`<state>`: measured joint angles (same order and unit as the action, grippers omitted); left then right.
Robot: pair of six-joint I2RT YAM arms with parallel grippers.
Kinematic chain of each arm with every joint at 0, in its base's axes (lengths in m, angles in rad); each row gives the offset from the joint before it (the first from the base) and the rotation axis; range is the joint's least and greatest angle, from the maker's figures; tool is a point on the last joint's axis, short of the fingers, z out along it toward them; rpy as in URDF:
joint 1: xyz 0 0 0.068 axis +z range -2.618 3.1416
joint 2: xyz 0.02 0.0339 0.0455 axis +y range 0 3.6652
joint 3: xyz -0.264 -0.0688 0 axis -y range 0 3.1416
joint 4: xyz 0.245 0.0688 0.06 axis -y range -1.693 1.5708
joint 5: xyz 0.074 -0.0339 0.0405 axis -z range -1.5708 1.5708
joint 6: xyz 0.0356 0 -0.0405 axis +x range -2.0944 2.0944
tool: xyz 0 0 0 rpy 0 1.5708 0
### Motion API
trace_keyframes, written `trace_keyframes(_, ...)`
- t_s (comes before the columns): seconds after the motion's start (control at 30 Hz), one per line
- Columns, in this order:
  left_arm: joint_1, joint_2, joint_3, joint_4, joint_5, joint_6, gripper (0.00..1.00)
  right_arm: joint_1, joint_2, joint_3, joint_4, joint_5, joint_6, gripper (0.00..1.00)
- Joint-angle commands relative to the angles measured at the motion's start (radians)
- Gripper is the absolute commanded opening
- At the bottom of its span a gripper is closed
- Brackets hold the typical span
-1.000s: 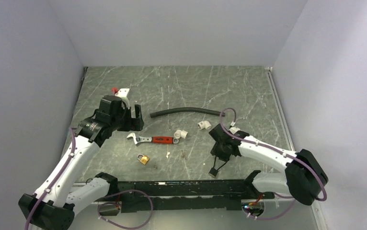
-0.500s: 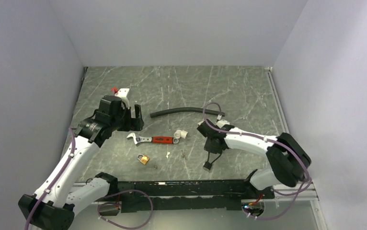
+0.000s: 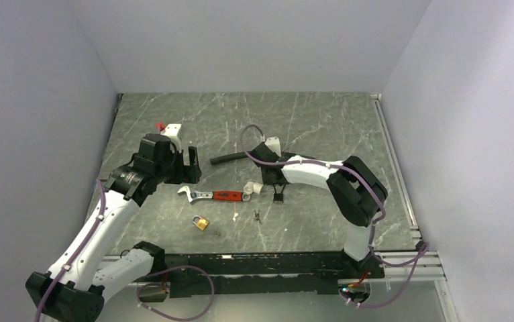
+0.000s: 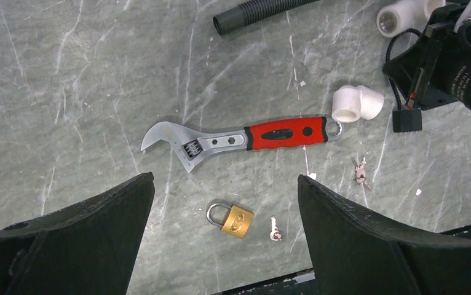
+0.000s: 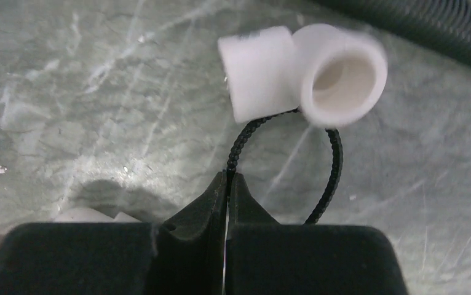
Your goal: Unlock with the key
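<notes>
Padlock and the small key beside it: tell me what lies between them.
Only bare table: the left wrist view shows a gap between the padlock and the key.

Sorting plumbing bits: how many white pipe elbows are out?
2: one elbow at the wrench's red handle end, one near the hose; the right arm may hide more.

Your right gripper (image 3: 276, 182) has swung from just right of centre to the middle. It is now just beside the white plastic pipe elbow (image 3: 254, 188), and the thin black cord (image 5: 236, 144) with its small black block (image 4: 407, 120) came along with it.
</notes>
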<state>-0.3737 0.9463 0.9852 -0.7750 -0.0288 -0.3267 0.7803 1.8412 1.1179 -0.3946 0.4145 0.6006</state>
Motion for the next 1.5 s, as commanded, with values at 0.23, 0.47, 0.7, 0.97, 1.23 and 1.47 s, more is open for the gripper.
trace_keyframes(0.23,-0.027,0.028,-0.001,0.016,0.05,-0.075,0.85,-0.004,-0.075,-0.062,0.041,-0.019,-0.212,0.32)
trace_keyframes(0.47,-0.149,0.031,-0.048,0.081,0.033,-0.174,0.83,-0.004,-0.288,-0.092,-0.024,-0.082,-0.166,0.63)
trace_keyframes(0.7,-0.323,0.168,-0.018,0.084,-0.08,-0.193,0.77,0.03,-0.489,-0.271,0.034,-0.315,-0.076,0.65)
trace_keyframes(0.97,-0.509,0.332,-0.07,0.234,-0.173,-0.278,0.7,0.089,-0.64,-0.388,-0.112,-0.063,0.222,0.61)
trace_keyframes(1.23,-0.723,0.621,0.089,0.194,-0.359,-0.434,0.62,0.088,-0.833,-0.387,-0.366,0.221,0.439,0.6)
trace_keyframes(1.47,-0.805,0.743,0.147,0.182,-0.391,-0.481,0.57,0.086,-0.917,-0.408,-0.379,0.245,0.436,0.61)
